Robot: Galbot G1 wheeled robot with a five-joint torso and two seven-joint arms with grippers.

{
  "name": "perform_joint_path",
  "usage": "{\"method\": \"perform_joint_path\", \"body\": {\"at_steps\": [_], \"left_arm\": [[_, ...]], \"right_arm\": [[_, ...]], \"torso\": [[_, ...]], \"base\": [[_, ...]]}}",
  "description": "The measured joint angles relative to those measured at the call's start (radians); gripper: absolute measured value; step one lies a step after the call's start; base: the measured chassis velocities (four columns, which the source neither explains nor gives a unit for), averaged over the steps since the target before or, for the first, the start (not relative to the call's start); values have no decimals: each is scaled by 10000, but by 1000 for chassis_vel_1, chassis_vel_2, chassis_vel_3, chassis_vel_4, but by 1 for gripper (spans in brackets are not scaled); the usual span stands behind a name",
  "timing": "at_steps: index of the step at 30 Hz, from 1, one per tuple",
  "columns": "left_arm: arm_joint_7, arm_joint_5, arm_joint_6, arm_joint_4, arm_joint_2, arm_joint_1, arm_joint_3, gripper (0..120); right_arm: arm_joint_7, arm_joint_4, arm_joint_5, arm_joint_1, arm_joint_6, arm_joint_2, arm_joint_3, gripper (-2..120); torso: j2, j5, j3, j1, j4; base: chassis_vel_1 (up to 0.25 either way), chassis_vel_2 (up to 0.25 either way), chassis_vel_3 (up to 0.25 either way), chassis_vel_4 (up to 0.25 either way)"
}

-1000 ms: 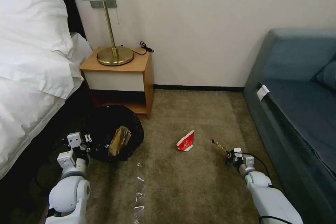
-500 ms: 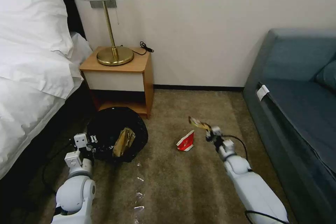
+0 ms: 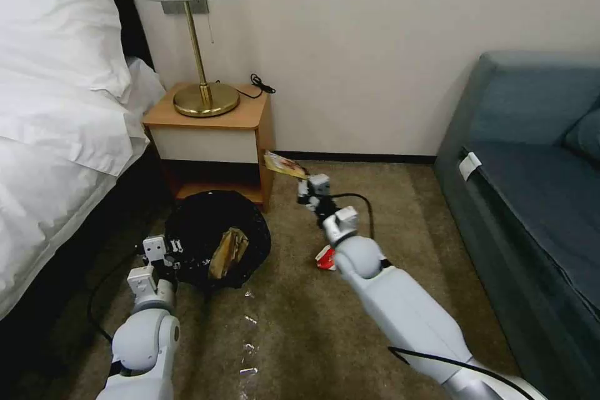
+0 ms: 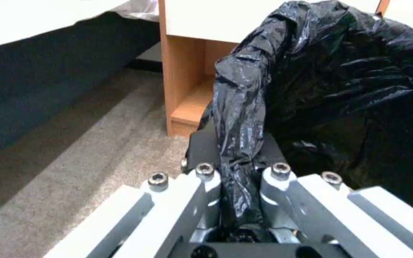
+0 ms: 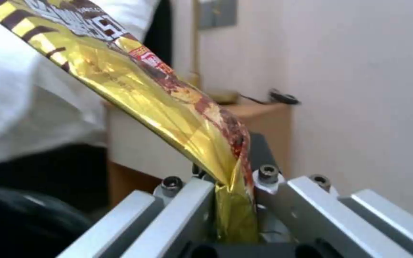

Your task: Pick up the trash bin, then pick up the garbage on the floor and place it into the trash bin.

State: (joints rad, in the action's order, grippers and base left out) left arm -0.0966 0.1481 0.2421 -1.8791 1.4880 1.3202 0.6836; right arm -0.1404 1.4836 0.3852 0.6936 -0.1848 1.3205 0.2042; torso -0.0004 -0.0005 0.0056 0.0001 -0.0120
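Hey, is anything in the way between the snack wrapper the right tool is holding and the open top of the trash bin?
Nothing visible is. The right tool holds the snack wrapper in open air beside the nightstand's front corner; the trash bin, gripped by the left tool, is open-topped, only a crumpled brown paper bag inside.

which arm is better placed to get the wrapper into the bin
Right: the right gripper pinches the snack wrapper above the floor beside the trash bin. The left gripper is clamped on its bag rim.

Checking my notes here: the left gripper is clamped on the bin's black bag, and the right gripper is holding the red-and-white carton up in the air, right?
Not quite. The right gripper holds the yellow snack wrapper, as the right wrist view shows; the red-and-white carton lies on the carpet. The left gripper is indeed clamped on the trash bin's black bag.
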Motion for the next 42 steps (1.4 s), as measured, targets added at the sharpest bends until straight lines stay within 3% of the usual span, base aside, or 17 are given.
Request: {"method": "perform_joint_path", "body": {"at_steps": [6, 12, 28, 38, 42], "left_arm": [[-4, 1, -3, 2, 27, 7, -38, 4], [-47, 55, 1, -27, 66, 3, -97, 4], [-551, 691, 361, -310, 221, -96, -588, 4], [-590, 669, 365, -330, 253, -100, -615, 4], [-590, 663, 365, -335, 248, -98, -593, 4]], "right_arm": [[-1289, 1101, 960, -2, 422, 312, 1133, 0], [-1824, 1314, 1299, -55, 449, 808, 1714, 0], [-1572, -62, 1277, 1016, -246, 1966, 1812, 0], [-1459, -520, 685, 1655, -463, 2166, 1697, 0], [-1460, -532, 567, 1668, -464, 2152, 1695, 7]], "torso": [[0, 1, -1, 0, 0], [0, 2, -1, 0, 0], [0, 2, -1, 0, 0], [0, 3, -1, 0, -1], [0, 3, -1, 0, -1]], "base": [[0, 0, 0, 0], [0, 0, 0, 0], [0, 0, 0, 0], [0, 0, 0, 0], [0, 0, 0, 0]]}}
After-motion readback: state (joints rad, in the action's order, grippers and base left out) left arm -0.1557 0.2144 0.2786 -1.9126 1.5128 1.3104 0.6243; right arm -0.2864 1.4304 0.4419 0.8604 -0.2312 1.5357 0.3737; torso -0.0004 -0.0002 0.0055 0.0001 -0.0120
